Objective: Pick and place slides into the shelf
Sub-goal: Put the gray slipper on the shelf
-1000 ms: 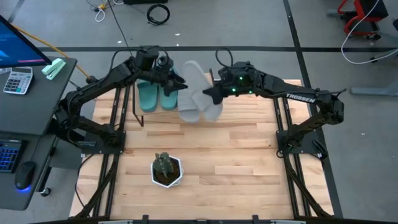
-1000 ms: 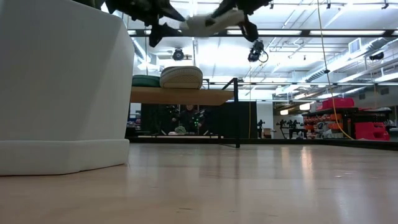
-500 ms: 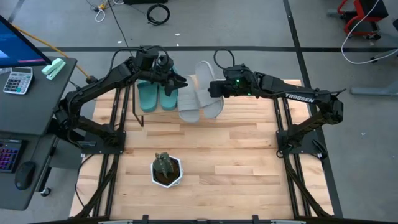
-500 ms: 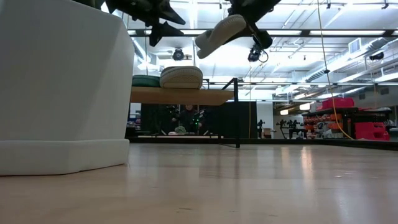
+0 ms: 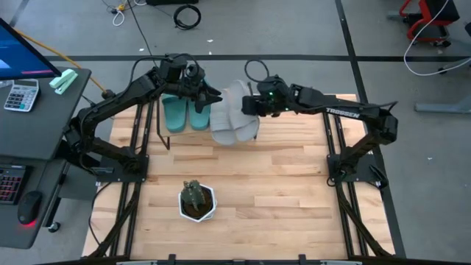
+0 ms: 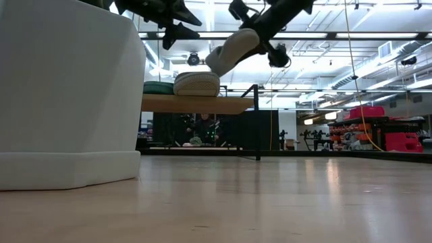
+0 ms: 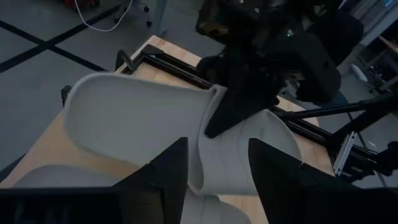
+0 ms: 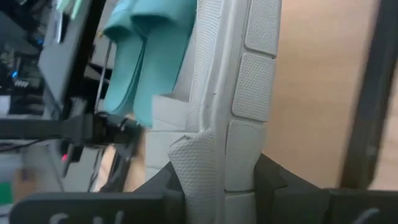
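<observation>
Grey rubber slide [image 5: 237,103], pinched by the right pincer [image 5: 250,105], hangs tilted just above the shelf [image 6: 196,103] for lowering beside its resting grey mate [image 5: 224,125]. Left pincer [image 5: 208,97], fingers spread and empty, hovers alongside.

I read just one txt: "TROSSEN", white letters on the dark right robot arm [image 5: 346,114], seen in high view. Nothing else legible to me; calculator keys on grey side desk [image 5: 44,110] too small.
</observation>
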`<control>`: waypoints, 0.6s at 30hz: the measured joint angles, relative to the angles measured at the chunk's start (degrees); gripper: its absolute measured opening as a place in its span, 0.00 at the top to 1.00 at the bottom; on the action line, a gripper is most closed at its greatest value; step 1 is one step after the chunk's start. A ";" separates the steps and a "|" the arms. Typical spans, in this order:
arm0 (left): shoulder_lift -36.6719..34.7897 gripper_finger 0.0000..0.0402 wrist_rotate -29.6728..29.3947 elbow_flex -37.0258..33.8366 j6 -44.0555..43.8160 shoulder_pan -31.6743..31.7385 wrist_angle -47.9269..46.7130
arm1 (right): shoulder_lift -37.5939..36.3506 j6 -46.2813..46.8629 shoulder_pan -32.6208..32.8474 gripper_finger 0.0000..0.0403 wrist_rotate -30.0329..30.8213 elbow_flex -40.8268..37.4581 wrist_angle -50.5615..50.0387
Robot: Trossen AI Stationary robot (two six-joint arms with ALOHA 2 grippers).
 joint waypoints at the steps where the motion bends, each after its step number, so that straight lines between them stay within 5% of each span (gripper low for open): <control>1: 0.00 0.57 0.00 0.00 0.00 0.00 -0.09 | 0.46 0.03 -0.12 0.77 -0.87 0.00 0.76; 18: 0.00 0.57 0.02 -0.02 0.17 -0.13 -1.27 | -0.14 -0.65 -2.10 0.77 -0.83 0.02 -0.21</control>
